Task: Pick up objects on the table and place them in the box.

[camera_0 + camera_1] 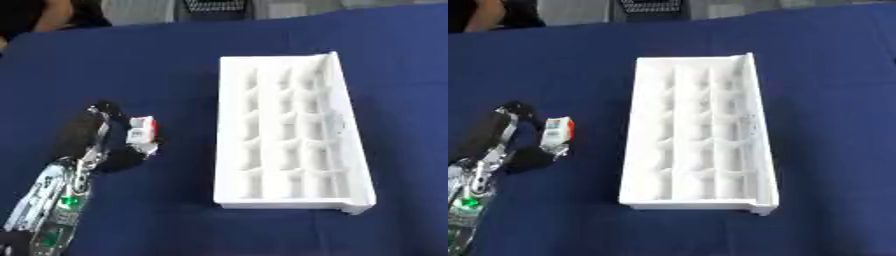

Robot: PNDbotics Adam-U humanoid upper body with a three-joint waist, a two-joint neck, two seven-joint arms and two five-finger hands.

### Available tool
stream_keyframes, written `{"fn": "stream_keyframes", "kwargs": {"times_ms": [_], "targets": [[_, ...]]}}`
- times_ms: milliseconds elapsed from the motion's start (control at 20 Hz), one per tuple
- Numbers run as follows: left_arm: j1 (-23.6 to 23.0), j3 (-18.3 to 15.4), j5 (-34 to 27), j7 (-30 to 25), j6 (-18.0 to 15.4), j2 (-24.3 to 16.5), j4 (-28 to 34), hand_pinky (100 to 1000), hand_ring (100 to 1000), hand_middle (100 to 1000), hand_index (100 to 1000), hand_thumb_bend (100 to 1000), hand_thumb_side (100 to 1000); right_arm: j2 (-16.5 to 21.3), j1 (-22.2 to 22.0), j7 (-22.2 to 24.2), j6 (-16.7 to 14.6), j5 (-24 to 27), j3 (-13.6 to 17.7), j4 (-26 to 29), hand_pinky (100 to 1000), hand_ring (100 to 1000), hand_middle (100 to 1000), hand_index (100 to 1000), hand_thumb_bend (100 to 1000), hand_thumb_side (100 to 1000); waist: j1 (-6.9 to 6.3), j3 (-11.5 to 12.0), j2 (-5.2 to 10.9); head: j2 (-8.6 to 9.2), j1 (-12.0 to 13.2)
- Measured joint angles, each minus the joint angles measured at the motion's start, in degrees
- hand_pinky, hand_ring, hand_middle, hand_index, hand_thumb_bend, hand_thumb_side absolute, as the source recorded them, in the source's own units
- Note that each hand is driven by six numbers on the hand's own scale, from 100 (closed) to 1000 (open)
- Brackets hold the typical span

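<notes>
Your left hand (105, 142) is pinching a small white and red object (143, 131) between thumb and fingers, just above the blue tabletop (175, 60), left of the white compartmented box (289, 135). It is looking light, rigid and perhaps slick, so keep holding its flat sides.

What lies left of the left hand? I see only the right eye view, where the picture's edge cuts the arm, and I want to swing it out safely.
Observer: The left eye view shows a band of blue tablecloth left of the left hand, which pinches the small white and red object. I see nothing else lying on that band.
Operator: How much of the arm shows there?
Observer: The left forearm shows running down into the picture's bottom-left corner, where the left and bottom edges cut it.
</notes>
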State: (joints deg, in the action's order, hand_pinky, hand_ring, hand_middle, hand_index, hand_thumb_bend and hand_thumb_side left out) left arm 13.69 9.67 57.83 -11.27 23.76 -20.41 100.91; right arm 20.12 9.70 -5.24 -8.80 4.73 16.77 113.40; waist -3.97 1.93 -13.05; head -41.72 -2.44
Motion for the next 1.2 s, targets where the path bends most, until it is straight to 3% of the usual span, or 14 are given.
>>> {"fn": "stream_keyframes", "kwargs": {"times_ms": [150,1200], "targets": [[0.0,0.0,0.7,-0.4,0.4,0.0,0.0,833,807,822,715,969,652,0.0,0.0,0.0,0.0,0.0,0.0,0.0,607,666,705,809,100,969,-0.01,0.0,0.00,0.00,0.0],[1.5,-0.4,4.0,-1.9,1.9,0.1,-2.2,837,808,827,715,968,656,0.0,0.0,0.1,0.1,0.0,0.0,0.0,608,666,705,810,100,970,-0.12,-0.1,0.00,0.00,0.5]]}}
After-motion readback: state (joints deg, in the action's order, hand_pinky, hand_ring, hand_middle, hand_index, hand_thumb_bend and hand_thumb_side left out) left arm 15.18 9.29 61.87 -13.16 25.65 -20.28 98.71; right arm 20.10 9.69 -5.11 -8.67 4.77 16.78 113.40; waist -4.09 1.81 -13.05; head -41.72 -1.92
